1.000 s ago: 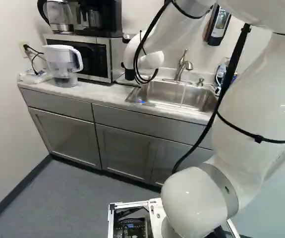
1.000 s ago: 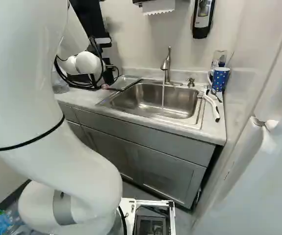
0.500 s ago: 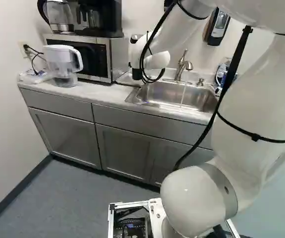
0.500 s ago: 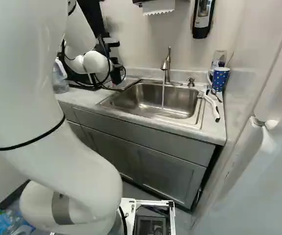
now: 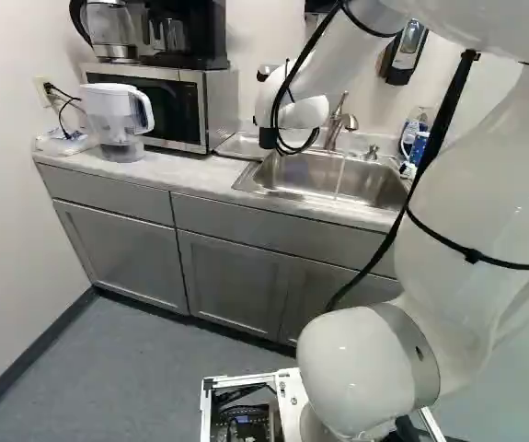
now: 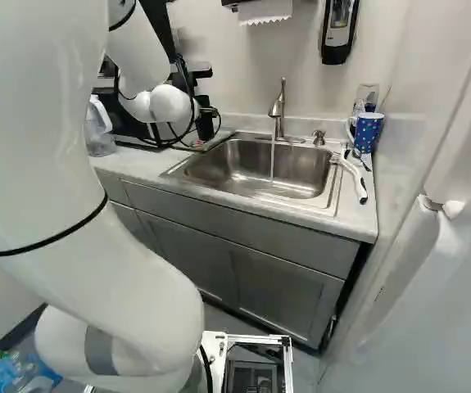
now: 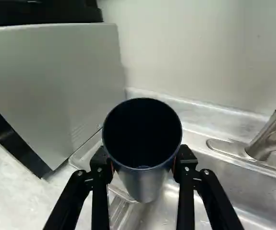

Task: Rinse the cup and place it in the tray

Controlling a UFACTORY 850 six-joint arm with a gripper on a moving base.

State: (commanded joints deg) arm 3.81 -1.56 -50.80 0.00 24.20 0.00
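Note:
In the right base view my black gripper shows partly past the white wrist, over the counter left of the sink; its fingertips are hidden there. The wrist view has the gripper shut on a dark metal cup, one finger on each side. The cup's open mouth faces the camera. Beyond and below the cup lies the clear tray, between the microwave's side and the sink; the cup hides part of it. Water runs from the faucet into the sink.
The microwave stands beside the tray, with a coffee maker on top. Left of it is a water pitcher. Right of the sink are a blue dotted cup and a white-handled brush. A soap dispenser hangs above.
The arm's wrist and gripper have moved right in both base views, away from the microwave toward the sink, with the cup carried along. The base has not moved.

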